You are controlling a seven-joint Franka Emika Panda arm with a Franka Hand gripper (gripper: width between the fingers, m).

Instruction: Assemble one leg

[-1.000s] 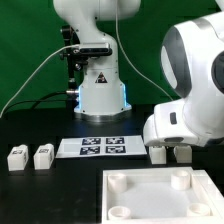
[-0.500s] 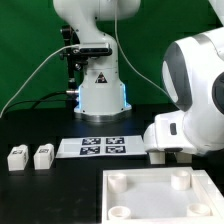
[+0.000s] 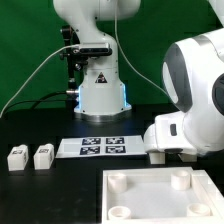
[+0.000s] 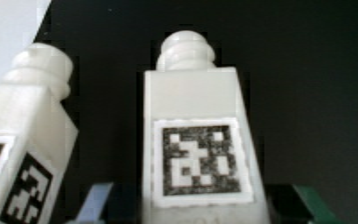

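In the wrist view one leg (image 4: 197, 120), a white oblong block with a square tag and a rounded peg at its far end, lies between the fingers of my gripper (image 4: 208, 205). The jaws have closed and grip its near end. A second leg (image 4: 25, 130) lies beside it. In the exterior view these two legs (image 3: 158, 155) (image 3: 185, 155) show under the arm's white wrist, which hides the fingers. Two more legs (image 3: 16, 157) (image 3: 43, 156) stand at that view's left.
The marker board (image 3: 103, 147) lies flat in the middle of the black table. The large white square tray-like piece (image 3: 150, 178) with round corner sockets lies in front, at the exterior view's right. A robot base stands at the back.
The arm has come lower over the two legs, then held still for the last half second.
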